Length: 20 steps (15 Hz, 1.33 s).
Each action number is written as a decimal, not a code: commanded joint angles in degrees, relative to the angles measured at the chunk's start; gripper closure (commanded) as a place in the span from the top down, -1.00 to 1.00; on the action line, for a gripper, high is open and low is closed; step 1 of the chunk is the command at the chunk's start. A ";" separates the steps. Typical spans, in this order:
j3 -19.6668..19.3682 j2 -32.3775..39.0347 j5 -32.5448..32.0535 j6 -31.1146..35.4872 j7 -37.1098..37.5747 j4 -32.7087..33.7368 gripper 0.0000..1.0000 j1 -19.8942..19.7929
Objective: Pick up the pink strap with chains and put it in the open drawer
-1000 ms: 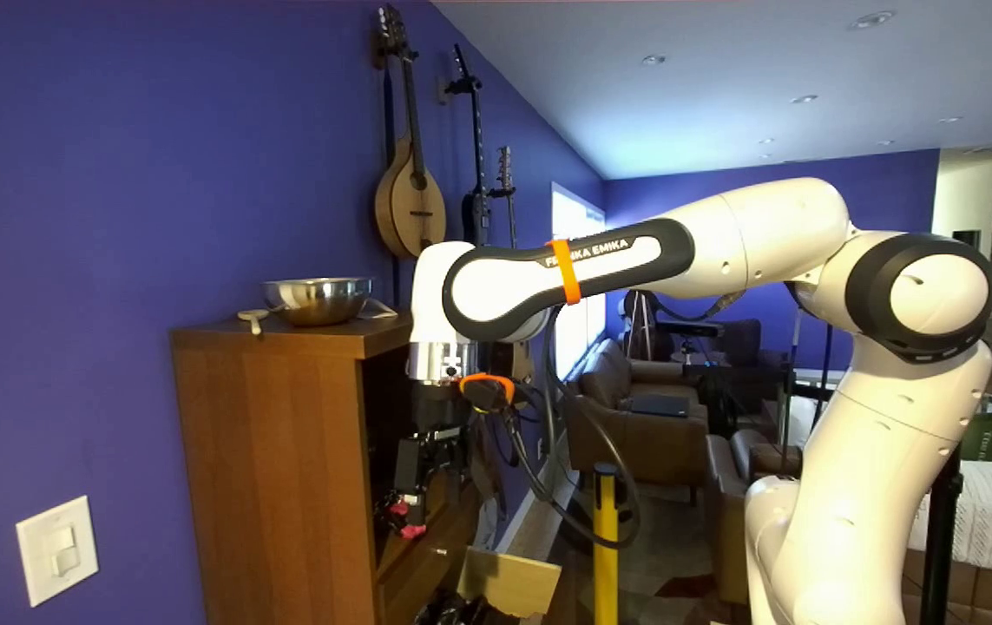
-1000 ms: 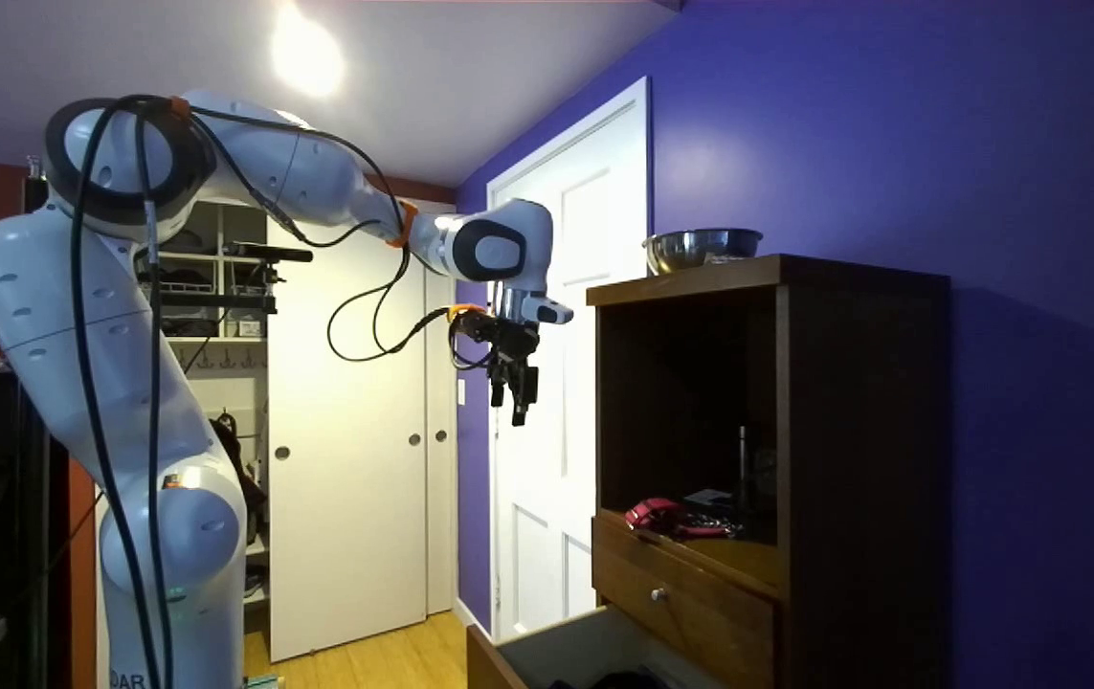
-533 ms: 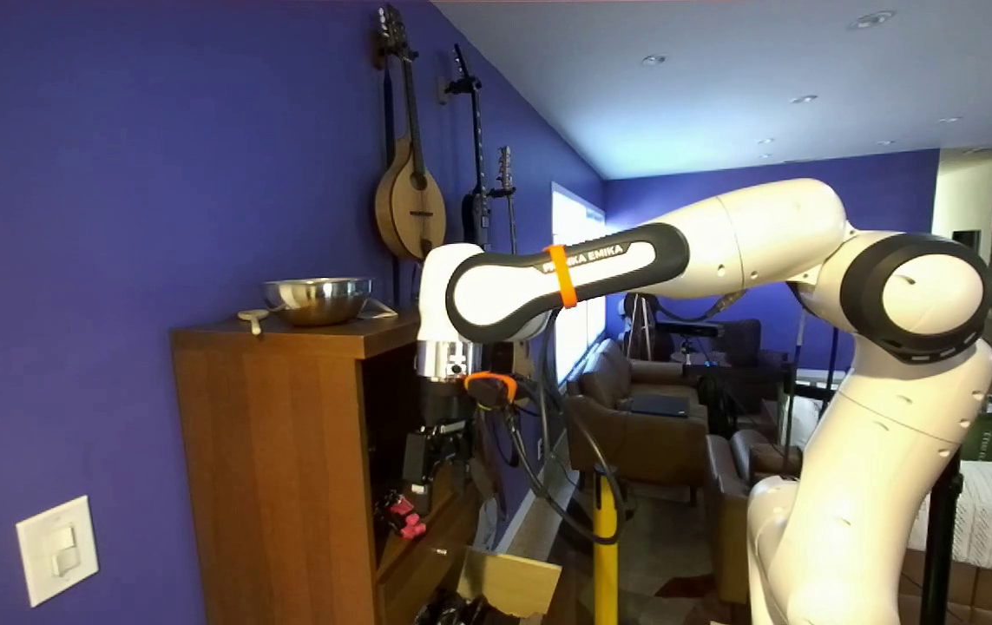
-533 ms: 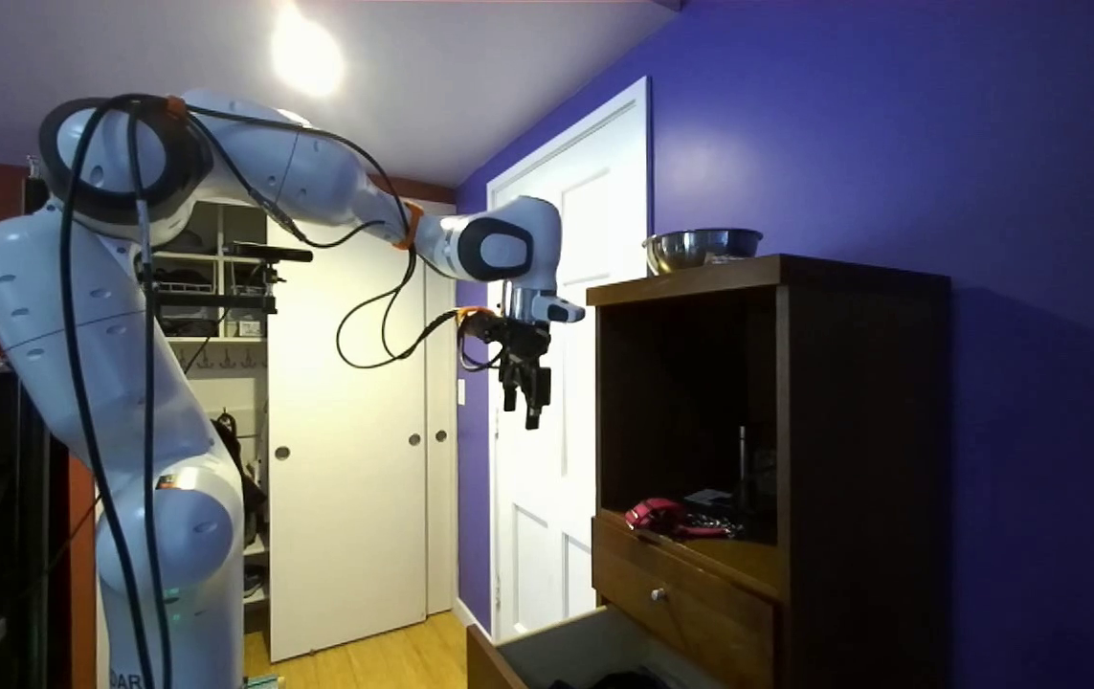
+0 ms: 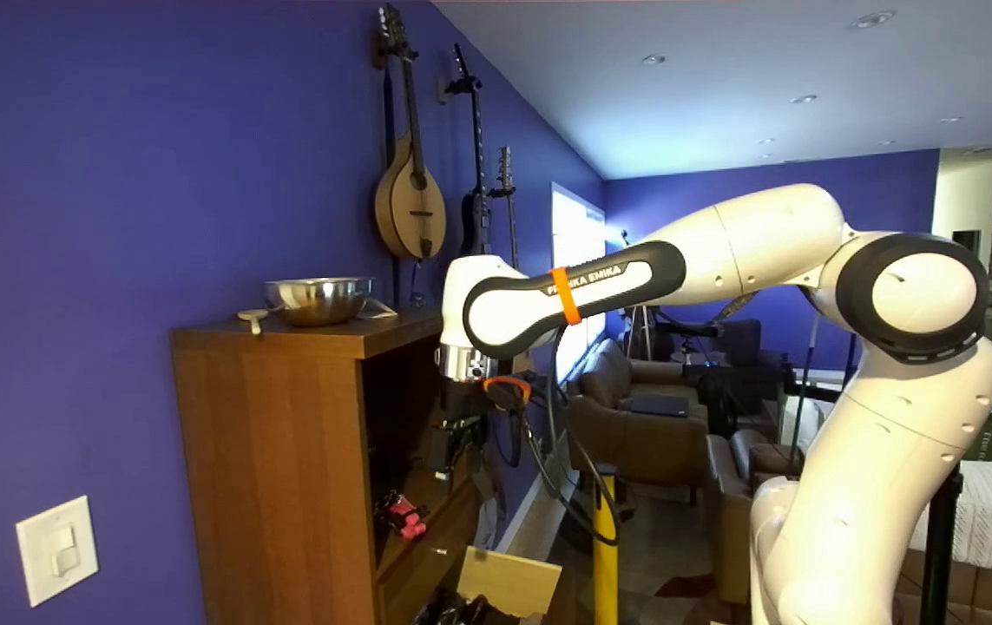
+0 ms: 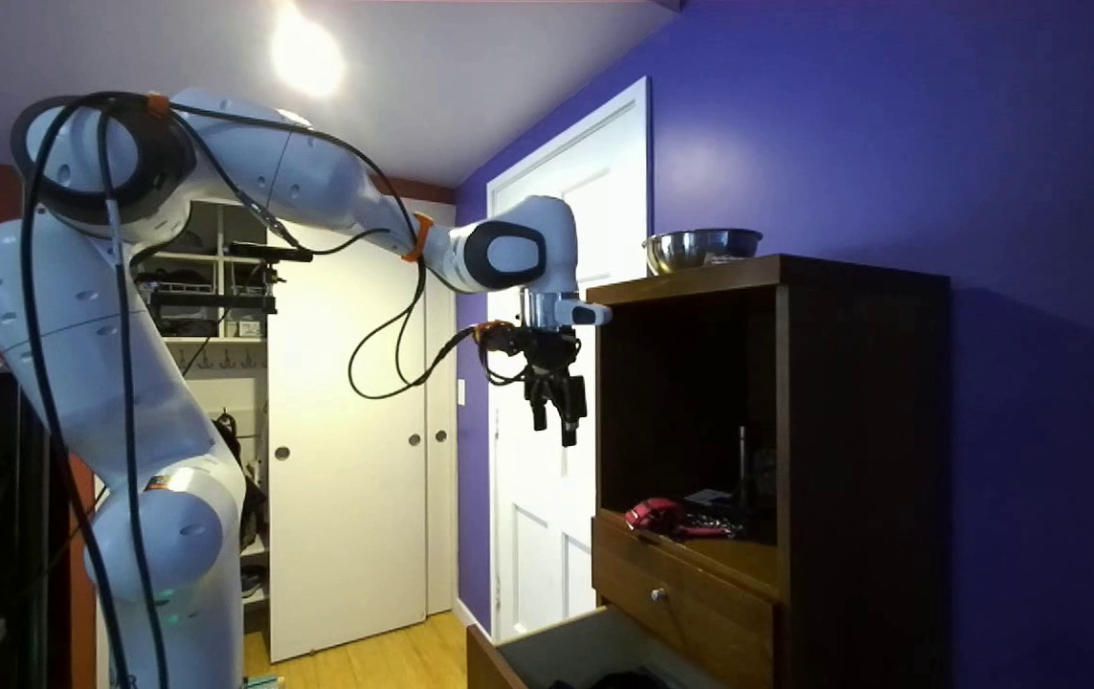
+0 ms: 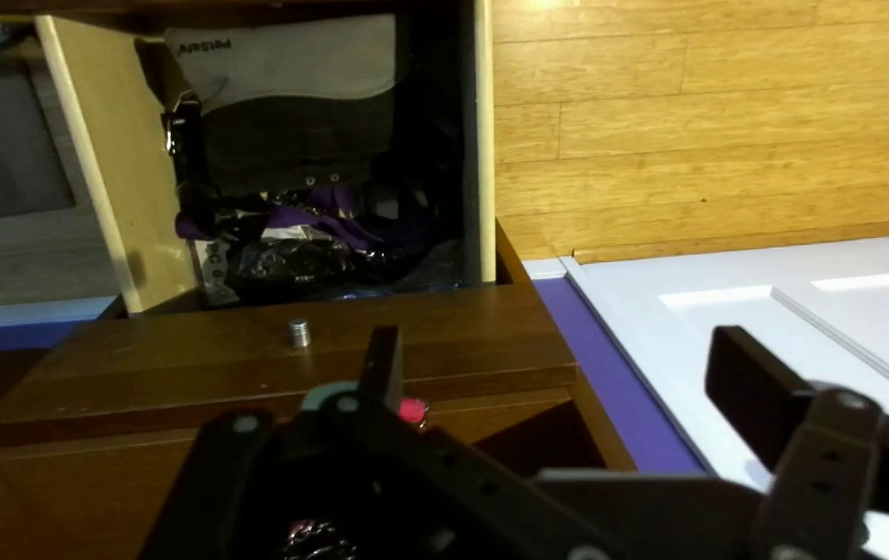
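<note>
Black two-fingered gripper [image 6: 554,429] hangs before the tall brown wooden cabinet [image 6: 867,459], jaws wide apart, empty; I see the pinkish-red strap with chains [image 6: 658,515] lying left, by the near edge of its dark compartment [image 6: 680,402], higher than the open tan-sided wooden drawer [image 5: 509,580].

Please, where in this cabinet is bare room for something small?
In an exterior view, the shelf is bare in front, between the pink strap and the right side panel; its dark back I cannot judge. The open drawer is crowded with black plastic.
</note>
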 commanded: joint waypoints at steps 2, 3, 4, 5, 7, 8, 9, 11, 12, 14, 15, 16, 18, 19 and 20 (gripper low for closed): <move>-1.65 -2.41 -1.46 13.79 -2.24 -8.35 1.00 -1.44; -2.01 -2.22 -1.23 16.76 -1.97 -9.72 1.00 -1.70; -2.18 -2.09 -1.82 20.82 -1.98 -11.45 1.00 -2.16; -2.37 -1.55 -2.20 23.74 -1.43 -12.73 1.00 -2.76; -2.49 -0.20 -1.23 21.83 -1.29 -10.69 1.00 -2.19; -2.66 -0.08 -1.26 22.84 -1.29 -11.55 1.00 -2.35; -2.67 0.00 -1.26 22.82 -1.29 -11.59 1.00 -2.34; -2.59 -0.03 -1.25 22.79 -1.30 -11.35 1.00 -2.18; -2.56 -0.05 -1.24 22.79 -1.29 -11.30 1.00 -2.14; -2.57 -0.05 -1.24 22.78 -1.29 -11.29 1.00 -2.14; -2.56 -0.06 -1.24 22.78 -1.29 -11.29 1.00 -2.13; -2.56 -0.05 -1.24 22.78 -1.29 -11.29 1.00 -2.13; -2.50 0.99 -1.28 24.12 -1.71 -11.07 1.00 -1.94; -2.93 1.81 -0.05 24.58 -2.76 -10.84 1.00 -1.19; -2.92 2.51 0.04 25.83 -2.87 -10.87 1.00 -1.12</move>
